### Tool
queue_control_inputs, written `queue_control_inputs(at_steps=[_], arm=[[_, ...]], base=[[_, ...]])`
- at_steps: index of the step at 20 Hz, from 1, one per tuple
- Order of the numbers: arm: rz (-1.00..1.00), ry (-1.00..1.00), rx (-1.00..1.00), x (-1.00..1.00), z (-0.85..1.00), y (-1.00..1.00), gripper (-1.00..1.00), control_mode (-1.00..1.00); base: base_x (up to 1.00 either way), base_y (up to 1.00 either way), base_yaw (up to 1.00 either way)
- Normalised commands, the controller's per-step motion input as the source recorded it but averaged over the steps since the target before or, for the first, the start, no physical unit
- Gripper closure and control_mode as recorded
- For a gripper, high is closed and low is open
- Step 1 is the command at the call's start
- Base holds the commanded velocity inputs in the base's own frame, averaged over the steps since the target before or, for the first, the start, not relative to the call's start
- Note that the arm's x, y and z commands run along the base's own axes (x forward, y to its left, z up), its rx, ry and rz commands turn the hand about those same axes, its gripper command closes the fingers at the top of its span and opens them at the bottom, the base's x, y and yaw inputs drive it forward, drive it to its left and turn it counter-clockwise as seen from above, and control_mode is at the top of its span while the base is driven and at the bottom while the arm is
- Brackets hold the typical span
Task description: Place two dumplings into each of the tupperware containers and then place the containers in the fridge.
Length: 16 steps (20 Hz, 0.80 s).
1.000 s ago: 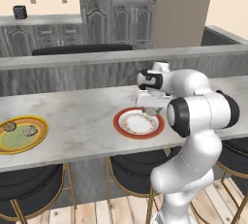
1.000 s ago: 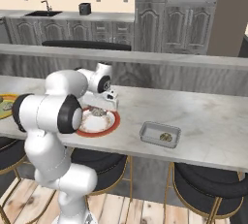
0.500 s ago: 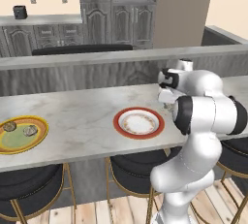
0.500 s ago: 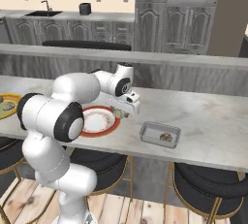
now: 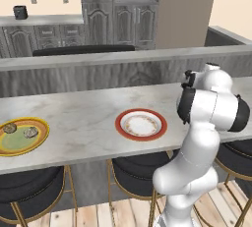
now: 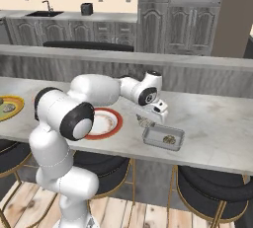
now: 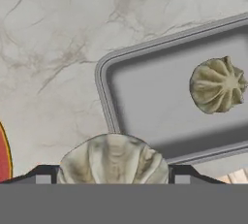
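My gripper (image 7: 113, 172) is shut on a pale, pleated dumpling (image 7: 114, 159), which sits between the two dark fingertips. The same gripper (image 6: 146, 120) hangs just above the counter at the left far edge of a shallow grey tupperware container (image 6: 151, 139). In the hand view that container's rim (image 7: 102, 88) lies straight ahead, with one dumpling (image 7: 217, 85) resting inside it. Two more dumplings (image 5: 10, 128) (image 5: 30, 132) lie on the yellow-rimmed green plate (image 5: 19, 145) far to the left. The fridge is out of view.
A red-rimmed white plate (image 6: 111, 128) lies bare on the marble counter just left of the container. A raised grey ledge (image 5: 98, 56) runs along the counter's far side. Dark round stools (image 6: 212, 185) stand under the near edge.
The arm has swung right from over the red-rimmed plate to the container's edge, carrying the dumpling with it. The red-rimmed plate is left bare.
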Motion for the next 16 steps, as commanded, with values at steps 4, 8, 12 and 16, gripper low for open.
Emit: queue_control_inputs(at_steps=[4, 8, 12, 16], arm=[[0.00, -0.15, 0.00, -0.25, -0.45, -1.00, 1.00, -1.00], [0.02, -0.20, 0.02, 0.07, -0.12, -0.67, 1.00, -1.00], [0.03, -0.16, 0.01, 0.06, -0.22, -0.23, 1.00, -1.00], [0.00, 0.00, -0.04, 0.04, -0.40, 0.06, 1.00, -1.00]], base=[[0.00, 0.00, 0.00], [0.00, 0.00, 0.00], [0.00, 0.00, 0.00], [0.00, 0.00, 0.00]])
